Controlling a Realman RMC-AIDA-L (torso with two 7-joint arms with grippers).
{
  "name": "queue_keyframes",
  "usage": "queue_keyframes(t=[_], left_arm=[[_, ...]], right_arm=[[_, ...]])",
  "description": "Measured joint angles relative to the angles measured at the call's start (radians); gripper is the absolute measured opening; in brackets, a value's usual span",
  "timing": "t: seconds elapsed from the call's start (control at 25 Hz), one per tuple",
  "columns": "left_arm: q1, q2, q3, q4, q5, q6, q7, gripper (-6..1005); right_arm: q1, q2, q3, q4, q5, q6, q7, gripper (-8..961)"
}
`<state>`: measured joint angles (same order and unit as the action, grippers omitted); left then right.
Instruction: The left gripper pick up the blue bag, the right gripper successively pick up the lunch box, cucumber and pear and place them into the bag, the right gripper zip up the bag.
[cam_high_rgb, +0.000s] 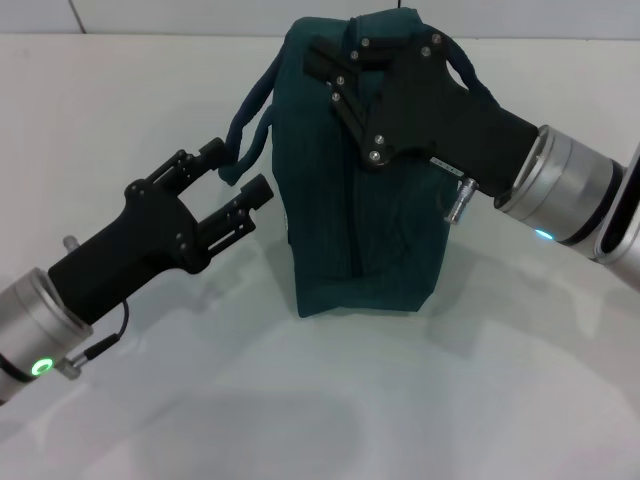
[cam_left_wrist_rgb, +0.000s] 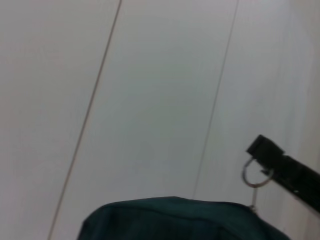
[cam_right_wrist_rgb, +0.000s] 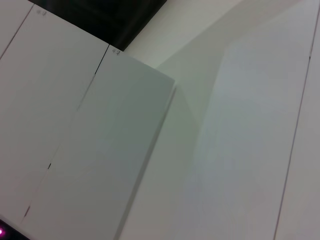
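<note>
The blue bag stands upright on the white table, its zipper line running down the side that faces me. My right gripper reaches over the bag's top. In the left wrist view one of its black fingers holds the zipper's ring pull just above the bag's top edge. At the bag's left, my left gripper is open, its fingertips right beside the hanging rope handle. The lunch box, cucumber and pear are out of view.
The white table spreads all around the bag. White wall panels and a dark opening fill the right wrist view.
</note>
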<state>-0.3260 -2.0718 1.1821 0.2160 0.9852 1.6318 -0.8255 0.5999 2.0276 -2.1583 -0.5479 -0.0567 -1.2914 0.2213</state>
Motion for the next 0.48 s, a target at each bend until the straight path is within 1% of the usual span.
queue_keyframes(t=[0.08,0.24,0.48], left_arm=[[0.005,0.0,0.003,0.0,0.005,0.013,0.0,746],[0.004,-0.01,0.005,0.0,0.023,0.019,0.0,742],[-0.037,-0.021,0.007,-0.024,0.059,0.012,0.006,735]], right_arm=[[0.0,0.0,0.0,-0.001,0.0,0.001,-0.001,17],[0.006,0.0,-0.002,-0.007,0.0,0.017,-0.002,17],[0.019,0.0,-0.011,-0.011,0.004,0.024,-0.003,17]])
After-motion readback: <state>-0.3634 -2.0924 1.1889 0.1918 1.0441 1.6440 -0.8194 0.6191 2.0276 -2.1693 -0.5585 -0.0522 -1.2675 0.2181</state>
